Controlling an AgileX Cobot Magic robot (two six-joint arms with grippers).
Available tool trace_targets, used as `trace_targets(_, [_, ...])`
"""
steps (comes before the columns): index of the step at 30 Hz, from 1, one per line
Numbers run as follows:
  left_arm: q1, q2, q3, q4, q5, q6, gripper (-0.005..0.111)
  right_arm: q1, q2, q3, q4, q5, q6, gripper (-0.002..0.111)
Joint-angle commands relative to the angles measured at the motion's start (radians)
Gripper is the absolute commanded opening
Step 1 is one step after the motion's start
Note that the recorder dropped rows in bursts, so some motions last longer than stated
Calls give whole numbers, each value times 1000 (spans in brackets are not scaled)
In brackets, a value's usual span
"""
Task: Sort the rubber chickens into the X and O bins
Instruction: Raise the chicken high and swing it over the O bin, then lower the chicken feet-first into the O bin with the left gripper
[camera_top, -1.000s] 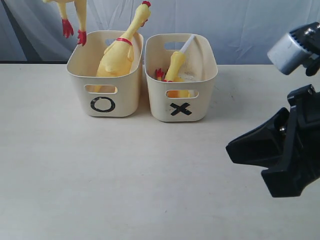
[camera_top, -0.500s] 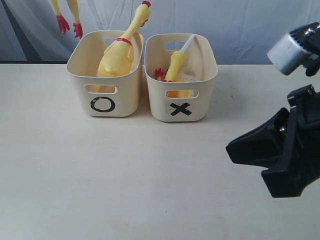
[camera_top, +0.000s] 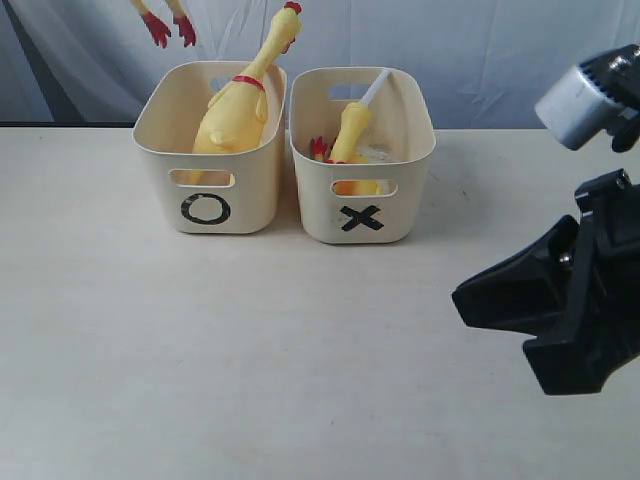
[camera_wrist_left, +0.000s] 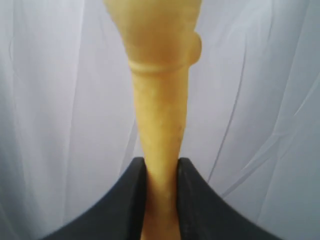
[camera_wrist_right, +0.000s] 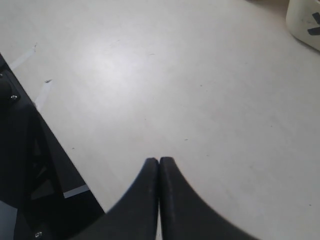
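Two claws, one loaded. Left claw (camera_wrist_left: 161, 170) clamped on held chicken (camera_wrist_left: 161, 115), long axis running straight out between jaws; its red feet (camera_top: 172, 28) dangle high over rear left of O bin (camera_top: 160, 140) (second chicken (camera_top: 230, 115) already inside). X bin (camera_top: 415, 150) just beside, farther from load. Right claw (camera_wrist_right: 159, 172) together, empty, over table (camera_top: 250, 350), well apart.

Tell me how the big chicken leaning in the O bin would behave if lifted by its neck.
Probably floppy: the chicken has a long thin neck above a fat body, so the body would likely swing. It looks like moulded rubber, so it is probably light and grippy rather than slippery.
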Motion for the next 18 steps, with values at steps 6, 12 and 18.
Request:
trace_targets(6, [46,45,-7,545,-126,-471,0,-5,-4,5,3,0,-3,0])
trace_targets(12, [99,83,-7,852,-258,-788,0,-5,-4,5,3,-7,-3,0])
trace_targets(18, [97,108,-7,1068,-286,-899,0,-5,-4,5,3,-8,-3,0])
